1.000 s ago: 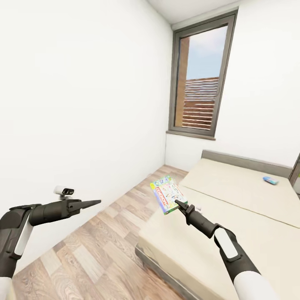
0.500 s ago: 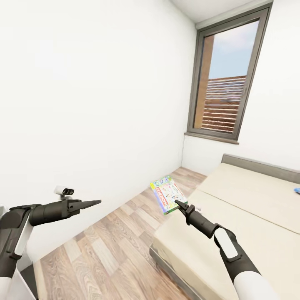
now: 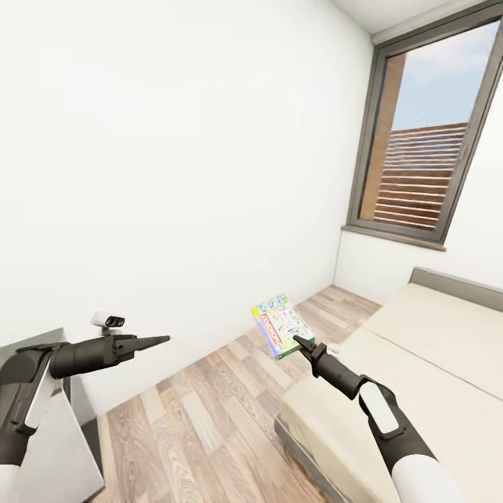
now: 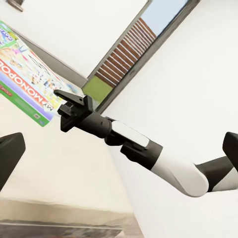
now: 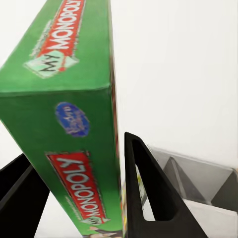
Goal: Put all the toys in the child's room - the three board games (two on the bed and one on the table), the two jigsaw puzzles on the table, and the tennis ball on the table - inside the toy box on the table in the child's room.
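My right gripper [image 3: 299, 341] is shut on a colourful My Monopoly board game [image 3: 279, 323], holding it by one edge in the air above the gap between the floor and the bed. In the right wrist view the green box [image 5: 64, 114] stands between the two black fingers [image 5: 148, 198]. My left gripper [image 3: 162, 340] hangs at the left over the wooden floor, open with nothing in it; its fingers [image 4: 10, 153] stand wide apart in the left wrist view, which looks at the board game [image 4: 25, 74] and my right arm. The toy box is out of view.
A beige bed [image 3: 433, 363] fills the right side, its near corner under my right arm. A tall window [image 3: 433, 140] sits in the far wall. A white wall runs along the left. A grey and white piece of furniture [image 3: 49, 447] shows at the lower left.
The camera has turned left: window and bed slid to the right, and the grey furniture came into view at lower left. Both arms keep their pose, the game still held.
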You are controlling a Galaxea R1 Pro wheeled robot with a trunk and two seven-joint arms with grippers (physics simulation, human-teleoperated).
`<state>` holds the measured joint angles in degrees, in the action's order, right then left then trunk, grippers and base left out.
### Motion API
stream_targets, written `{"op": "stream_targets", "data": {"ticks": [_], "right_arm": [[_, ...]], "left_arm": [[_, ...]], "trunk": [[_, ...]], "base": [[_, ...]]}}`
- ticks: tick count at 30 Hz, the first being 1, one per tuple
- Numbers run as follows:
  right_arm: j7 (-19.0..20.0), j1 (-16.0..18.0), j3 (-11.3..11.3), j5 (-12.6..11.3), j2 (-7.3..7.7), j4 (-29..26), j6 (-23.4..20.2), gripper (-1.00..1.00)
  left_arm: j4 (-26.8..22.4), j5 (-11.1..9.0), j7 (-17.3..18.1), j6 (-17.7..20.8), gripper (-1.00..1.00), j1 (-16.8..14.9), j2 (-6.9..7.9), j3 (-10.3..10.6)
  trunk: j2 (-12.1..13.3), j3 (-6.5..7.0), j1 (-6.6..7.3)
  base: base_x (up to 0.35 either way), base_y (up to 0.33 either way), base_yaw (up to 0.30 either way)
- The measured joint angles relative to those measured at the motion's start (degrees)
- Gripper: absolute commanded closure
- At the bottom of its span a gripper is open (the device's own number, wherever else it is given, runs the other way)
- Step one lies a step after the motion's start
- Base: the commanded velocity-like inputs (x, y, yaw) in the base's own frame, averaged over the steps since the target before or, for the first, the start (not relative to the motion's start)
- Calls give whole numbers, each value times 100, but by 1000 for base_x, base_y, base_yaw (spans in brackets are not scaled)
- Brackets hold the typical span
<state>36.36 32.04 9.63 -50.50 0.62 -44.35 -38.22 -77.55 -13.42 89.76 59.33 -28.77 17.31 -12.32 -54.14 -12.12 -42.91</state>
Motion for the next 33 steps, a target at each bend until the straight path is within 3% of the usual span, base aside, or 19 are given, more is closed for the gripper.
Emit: {"op": "stream_targets", "data": {"ticks": [33], "right_arm": [[-4,0,-1,1,0,0,0,100]], "left_arm": [[-1,0,0,-9,-100,0,-3,14]], "trunk": [[1326,594,726]], "base": [[0,0,291]]}}
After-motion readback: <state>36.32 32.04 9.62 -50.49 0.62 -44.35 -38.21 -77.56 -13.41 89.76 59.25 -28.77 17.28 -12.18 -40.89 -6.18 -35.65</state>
